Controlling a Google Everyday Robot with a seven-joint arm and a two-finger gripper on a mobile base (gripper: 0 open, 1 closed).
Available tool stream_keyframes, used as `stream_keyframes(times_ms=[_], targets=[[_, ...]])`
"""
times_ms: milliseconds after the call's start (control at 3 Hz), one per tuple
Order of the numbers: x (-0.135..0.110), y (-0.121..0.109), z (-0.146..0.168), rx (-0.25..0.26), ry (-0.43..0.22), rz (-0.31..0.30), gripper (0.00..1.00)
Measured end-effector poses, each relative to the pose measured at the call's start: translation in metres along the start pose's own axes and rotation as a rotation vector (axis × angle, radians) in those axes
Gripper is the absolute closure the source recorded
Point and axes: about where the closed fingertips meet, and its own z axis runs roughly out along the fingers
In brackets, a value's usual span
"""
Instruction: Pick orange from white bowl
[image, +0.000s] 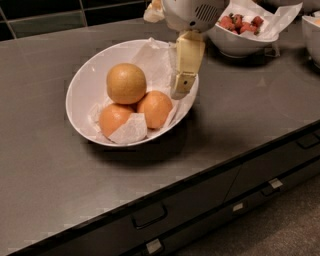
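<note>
Your gripper (181, 91) hangs tip-down over the near-right inside wall of the white bowl (80, 86), and the jaws are spread fully open. The orange (126, 83) sits inside that bowl just left of the jaws, apart from them, resting on top of the pile. Below and left of the jaws lie two smaller, brighter fruits: one (155, 109) close under the tip, the other (114, 119) further left, half tucked under the crumpled paper liner (150, 56). Up and to the right of the jaws, well apart, a smaller bowl (235, 44) holds strawberries (241, 23). Everything stands on the dark grey surface (250, 102), with drawer fronts (150, 216) along its near edge.
</note>
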Motion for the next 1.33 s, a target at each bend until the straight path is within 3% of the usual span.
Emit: stream_keyframes(times_ms=[333, 667, 1333], targets=[[0.000, 0.000, 0.000, 0.000, 0.000, 0.000, 0.00], [-0.015, -0.006, 0.013, -0.015, -0.024, -0.029, 0.00], [-0.035, -0.014, 0.053, -0.090, -0.084, -0.065, 0.00]])
